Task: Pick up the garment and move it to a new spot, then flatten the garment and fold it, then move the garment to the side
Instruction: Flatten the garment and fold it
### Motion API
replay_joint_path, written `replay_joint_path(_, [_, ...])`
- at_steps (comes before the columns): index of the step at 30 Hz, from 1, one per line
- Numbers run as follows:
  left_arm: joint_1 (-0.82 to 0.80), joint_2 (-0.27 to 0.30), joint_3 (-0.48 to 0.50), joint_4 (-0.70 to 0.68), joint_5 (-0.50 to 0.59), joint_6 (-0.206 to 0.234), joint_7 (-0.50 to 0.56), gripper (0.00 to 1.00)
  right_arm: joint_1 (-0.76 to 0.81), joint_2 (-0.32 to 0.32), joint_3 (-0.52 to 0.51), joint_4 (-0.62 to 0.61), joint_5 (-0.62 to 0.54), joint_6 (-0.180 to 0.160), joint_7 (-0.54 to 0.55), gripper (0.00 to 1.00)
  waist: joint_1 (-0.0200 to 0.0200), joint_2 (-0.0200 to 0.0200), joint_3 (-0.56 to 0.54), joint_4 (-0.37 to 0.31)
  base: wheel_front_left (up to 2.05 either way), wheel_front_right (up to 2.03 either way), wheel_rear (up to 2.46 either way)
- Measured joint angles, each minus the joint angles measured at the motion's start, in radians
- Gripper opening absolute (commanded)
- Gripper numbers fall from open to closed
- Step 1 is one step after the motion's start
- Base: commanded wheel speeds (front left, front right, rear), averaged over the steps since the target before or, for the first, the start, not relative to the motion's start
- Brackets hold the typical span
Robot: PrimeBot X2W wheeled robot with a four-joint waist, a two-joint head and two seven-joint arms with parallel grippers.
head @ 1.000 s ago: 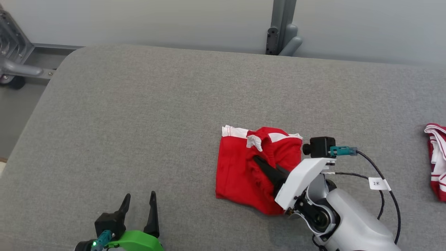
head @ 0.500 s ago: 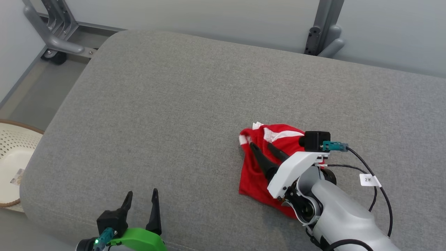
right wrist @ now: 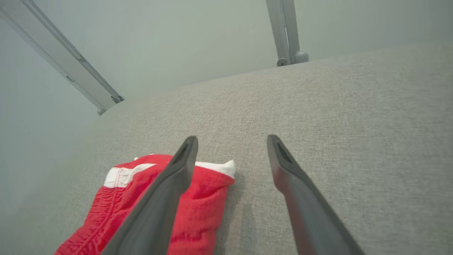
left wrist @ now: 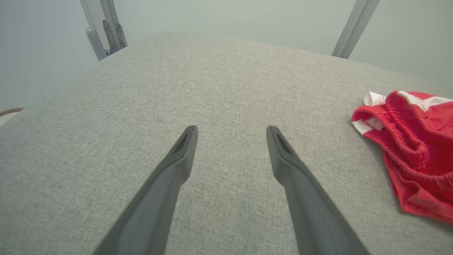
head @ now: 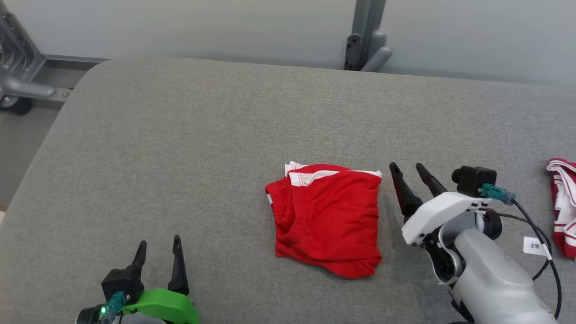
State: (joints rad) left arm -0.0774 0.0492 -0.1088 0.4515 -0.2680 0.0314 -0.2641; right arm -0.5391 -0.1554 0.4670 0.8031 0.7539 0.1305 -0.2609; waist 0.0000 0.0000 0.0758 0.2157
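Observation:
The garment (head: 326,216) is a pair of red shorts with white trim, lying folded on the grey cushion (head: 202,135) a little right of centre. It also appears at the right edge of the left wrist view, garment (left wrist: 414,152), and at the lower left of the right wrist view, garment (right wrist: 141,205). My right gripper (head: 407,168) stands open just right of the garment, apart from it, holding nothing; right gripper (right wrist: 231,140) shows its jaws wide. My left gripper (head: 159,243) is open at the lower left over bare cushion, left gripper (left wrist: 231,129) empty.
A second red-and-white striped cloth (head: 562,207) lies at the cushion's right edge. Grey metal frame posts (head: 364,36) rise behind the cushion, and more frame (head: 18,76) stands at the far left. The cushion's left edge drops to the floor.
My right gripper has opened, let go of the garment and drawn back to its right. The garment now lies folded flat. The head camera swung between frames.

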Motion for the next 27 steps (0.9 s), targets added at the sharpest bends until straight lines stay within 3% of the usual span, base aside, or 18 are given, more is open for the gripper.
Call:
replay_joint_path(8, [0.007,0.0,0.042,-0.019,0.018,0.001,0.0,1.0,0.151,0.037,-0.231,-0.145,-0.268,0.0,-0.001,1.0,0.0,0.0,-0.014,-0.101,0.0,0.0,0.0])
replay_joint_path(15, [0.029,0.0,0.072,-0.014,0.027,-0.006,0.0,1.0,0.264,0.086,-0.315,-0.215,-0.406,0.0,-0.001,1.0,0.0,0.0,-0.042,-0.178,0.0,0.0,0.0])
replay_joint_path(27, [0.075,0.0,0.134,-0.016,0.06,-0.025,0.0,1.0,0.369,0.104,-0.376,-0.329,-0.564,0.0,-0.001,1.0,0.0,0.0,-0.094,-0.261,0.0,0.0,0.0])
